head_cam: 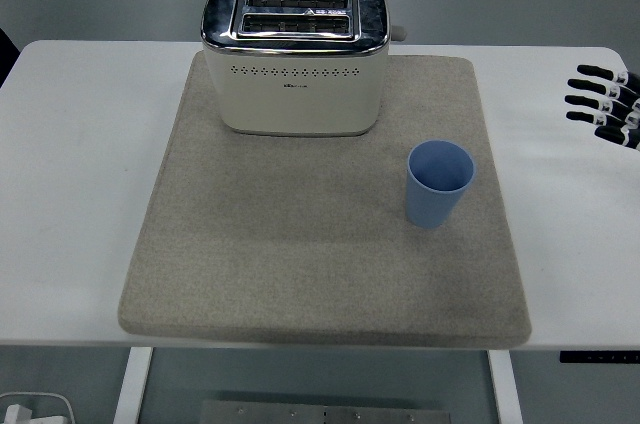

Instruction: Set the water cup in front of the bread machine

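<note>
Blue water cup (440, 182) stands upright, right of centre on the grey mat (300, 264), below and right of the bread machine (295, 56), not squarely before it. Right hand (606, 106) at right edge over the counter (80, 144): only fingertips show, apparently spread, holding nothing, likely because no reach is underway.

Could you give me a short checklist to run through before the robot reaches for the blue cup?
1. Blue cup upright on the grey mat: ok.
2. Mat bare in front of the toaster: ok.
3. Right hand free, fingers spread: ok.
4. Nothing between right hand and cup: ok.
5. Cup in front of the toaster: not ok, it stands to its right.
6. Cup contents: cannot tell.
</note>
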